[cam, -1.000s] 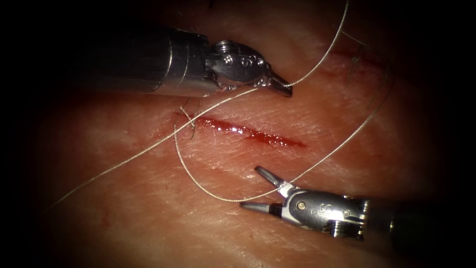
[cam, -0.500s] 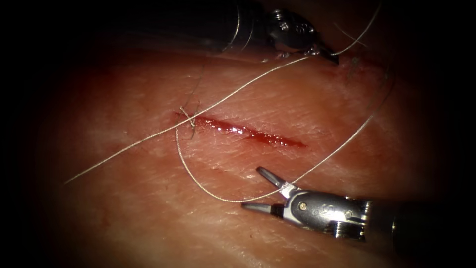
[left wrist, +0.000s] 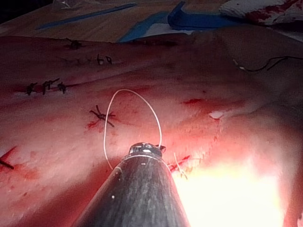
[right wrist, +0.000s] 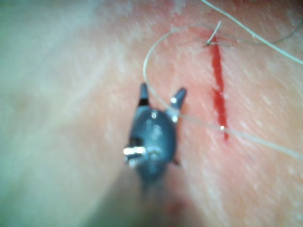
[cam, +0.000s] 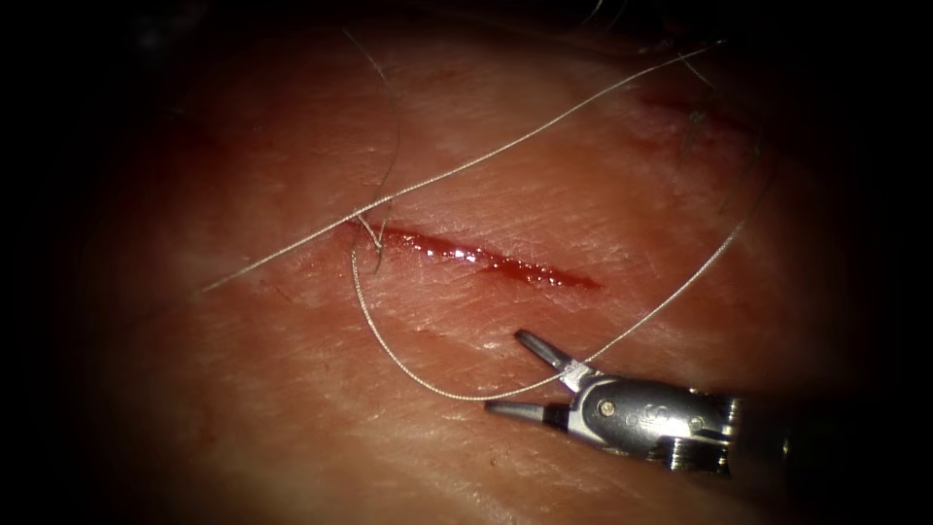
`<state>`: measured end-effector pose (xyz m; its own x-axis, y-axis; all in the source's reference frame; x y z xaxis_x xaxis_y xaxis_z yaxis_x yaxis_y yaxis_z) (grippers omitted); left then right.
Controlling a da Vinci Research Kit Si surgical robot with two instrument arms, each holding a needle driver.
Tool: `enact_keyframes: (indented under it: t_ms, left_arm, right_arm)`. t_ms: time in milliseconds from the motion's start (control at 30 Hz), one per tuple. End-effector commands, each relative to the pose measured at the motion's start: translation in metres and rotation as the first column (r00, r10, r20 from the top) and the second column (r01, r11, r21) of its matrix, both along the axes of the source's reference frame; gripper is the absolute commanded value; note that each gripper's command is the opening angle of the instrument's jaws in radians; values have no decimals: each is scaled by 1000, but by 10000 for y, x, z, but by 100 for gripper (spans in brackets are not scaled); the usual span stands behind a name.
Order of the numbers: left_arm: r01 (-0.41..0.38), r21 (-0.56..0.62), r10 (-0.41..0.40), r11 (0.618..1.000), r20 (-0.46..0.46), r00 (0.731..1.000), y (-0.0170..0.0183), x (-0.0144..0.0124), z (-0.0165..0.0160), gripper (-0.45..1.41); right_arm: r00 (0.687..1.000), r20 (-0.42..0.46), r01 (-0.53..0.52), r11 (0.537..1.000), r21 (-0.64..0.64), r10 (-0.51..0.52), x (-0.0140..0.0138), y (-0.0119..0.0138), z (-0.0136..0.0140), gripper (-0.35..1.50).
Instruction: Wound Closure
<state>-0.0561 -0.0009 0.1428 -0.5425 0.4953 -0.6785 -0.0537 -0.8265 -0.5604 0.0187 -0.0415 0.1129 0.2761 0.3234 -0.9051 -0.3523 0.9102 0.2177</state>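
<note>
The left claw's (left wrist: 146, 149) tip is hidden behind its own dark shaft, so it cannot be told if anything is held. The needle cannot be made out. One right claw (cam: 525, 377) is seen spread wide below the cut (cam: 486, 258), holding nothing. One thread (cam: 428, 377) is looped between its two fingers. One knot (cam: 369, 231) is seen at the cut's left end on the tissue (cam: 243, 389).

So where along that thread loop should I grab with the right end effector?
Grip the thread on its straight run below the cut, where it crosses the root of the right end effector's open, empty jaws. Come from below, jaws square across the strand. The curved stretch toward the knot seems to lie flat on the tissue, likely harder to pick up.
</note>
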Motion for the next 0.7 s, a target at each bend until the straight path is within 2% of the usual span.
enact_keyframes:
  t_ms: [33,300,400,433,633,667,700]
  left_arm:
    - [0,0,0,1000,9,1000,5,-11,6,-45]
    - [1,-5,-1,1000,32,999,15,-60,24,-45]
    - [0,-9,0,1000,40,999,18,-82,32,-45]
    - [-2,-10,2,1000,45,999,22,-97,36,-45]
    - [17,-18,-15,1000,79,997,41,-121,42,-45]
    - [38,-24,-36,999,80,996,47,-122,42,10]
    - [66,-2,-66,998,76,995,50,-120,40,46]
  right_arm:
    - [1000,-2,2,1000,1,-2,6,-5,6,130]
    - [1000,-1,1,1000,1,-1,7,-5,6,130]
    - [1000,-1,1,1000,1,-1,8,-5,7,130]
    - [1000,-1,1,1000,0,-1,9,-6,7,130]
    - [1000,3,-4,1000,-2,4,13,-7,8,130]
    - [1000,3,-4,1000,-3,4,14,-8,8,130]
    - [1000,1,-2,1000,-3,2,14,-8,8,130]
